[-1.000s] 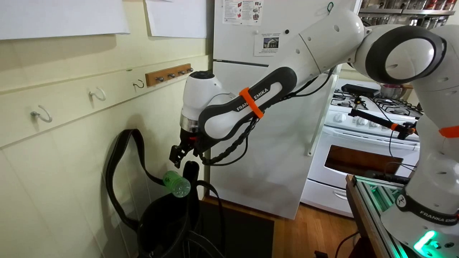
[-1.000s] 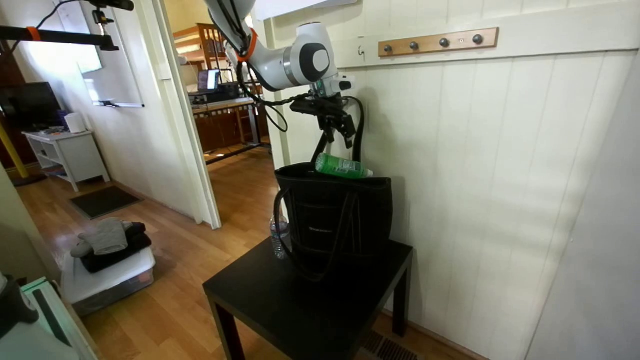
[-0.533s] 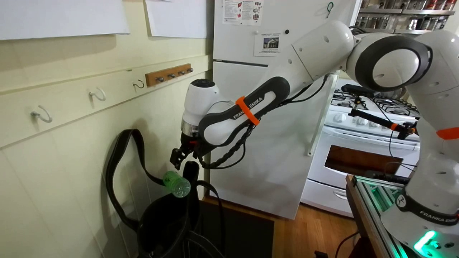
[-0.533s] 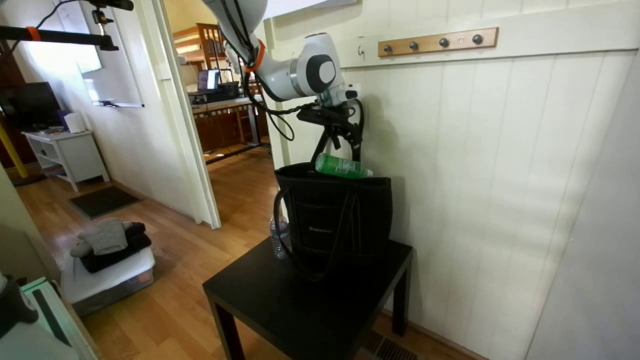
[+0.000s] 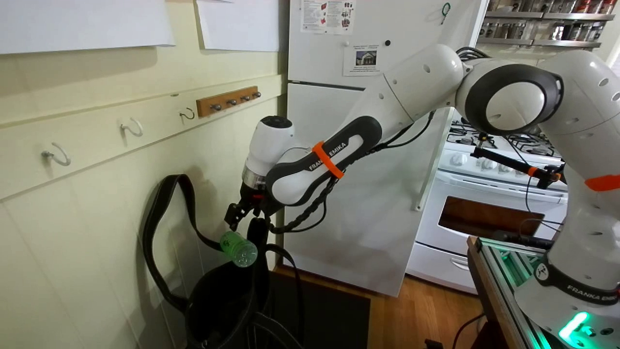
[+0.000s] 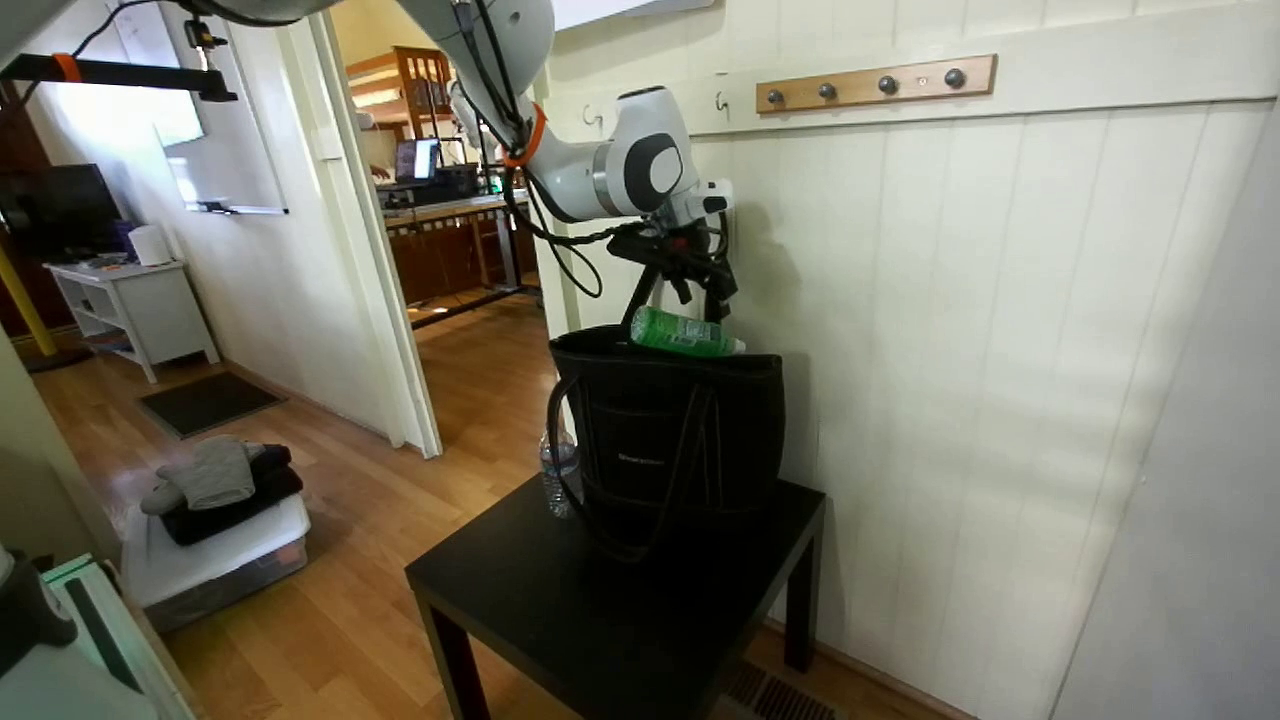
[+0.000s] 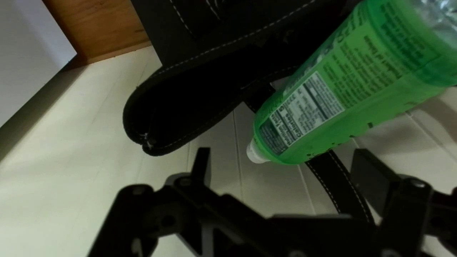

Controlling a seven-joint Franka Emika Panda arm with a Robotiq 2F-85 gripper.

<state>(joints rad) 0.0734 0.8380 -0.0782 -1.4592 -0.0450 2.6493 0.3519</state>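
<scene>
A green-labelled bottle with a white cap lies tilted across the top opening of a black bag in both exterior views, bottle (image 5: 239, 250) (image 6: 683, 333) and bag (image 5: 218, 305) (image 6: 650, 430). My gripper (image 5: 234, 221) is just above the bottle; it also shows in an exterior view (image 6: 708, 292). In the wrist view, the gripper (image 7: 284, 157) is open, with nothing held. The bottle (image 7: 335, 96) is beyond the fingers, its cap end facing between them. The bag's dark mouth (image 7: 192, 100) is beside the bottle. Whether a finger touches the bottle is unclear.
The bag stands on a black table (image 6: 600, 610) against the panelled wall (image 6: 960, 300). A clear plastic bottle (image 6: 556, 475) stands beside it. A bag strap (image 5: 152, 242) rises near the gripper. Wall hooks (image 5: 131, 128), a peg rack (image 5: 228, 101) and a white fridge (image 5: 348, 194) are close.
The arm has come down, and the gripper has moved lower and closer to the green bottle, rightward in an exterior view. The bottle and bag have not moved.
</scene>
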